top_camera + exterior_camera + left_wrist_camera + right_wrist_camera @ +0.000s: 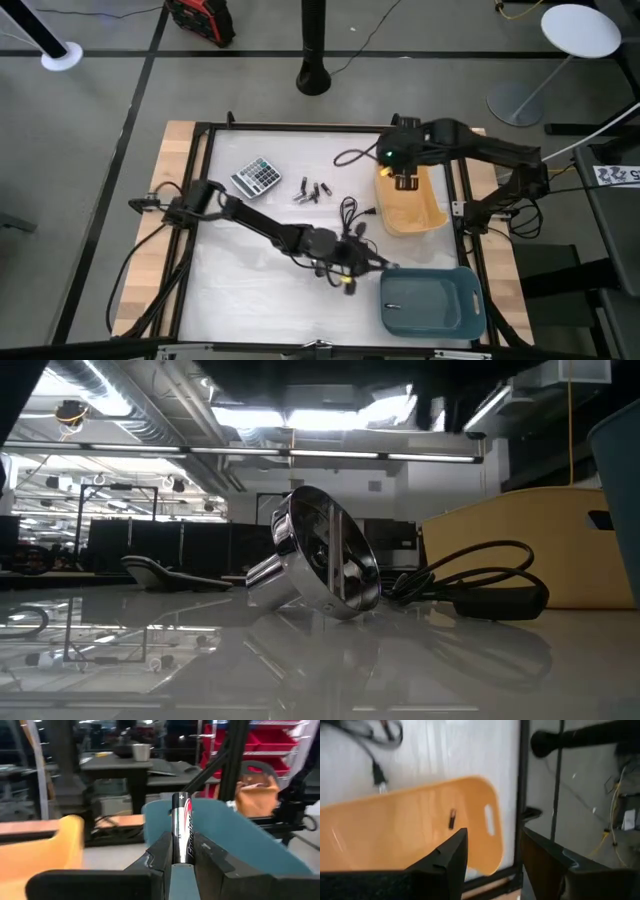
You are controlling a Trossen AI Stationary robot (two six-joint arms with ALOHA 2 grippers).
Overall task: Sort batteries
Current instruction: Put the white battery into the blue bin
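Note:
My left gripper point(370, 263) reaches across the table's near middle, just left of the blue bin point(432, 302), and is shut on a silver, black and red battery point(181, 827). The right gripper point(492, 862) hovers open over the yellow bin point(410, 203), in which one dark battery point(452, 819) lies on the floor. Several more batteries point(311, 191) lie loose on the white table top beside the calculator point(257, 177). A small dark piece point(393, 303) lies in the blue bin. My left gripper pinches the battery's lower half point(181, 855) between its two fingers. The battery lies along the fingers, and its capped end point(180, 796) sticks out past the fingertips toward the blue bin's wall point(225, 830). It is clear of the table.
A black coiled cable point(350, 213) lies between the loose batteries and the yellow bin. A round shiny metal piece point(322, 555) sits on the table next to the cable point(480, 588). A black frame point(205, 200) borders the white work surface.

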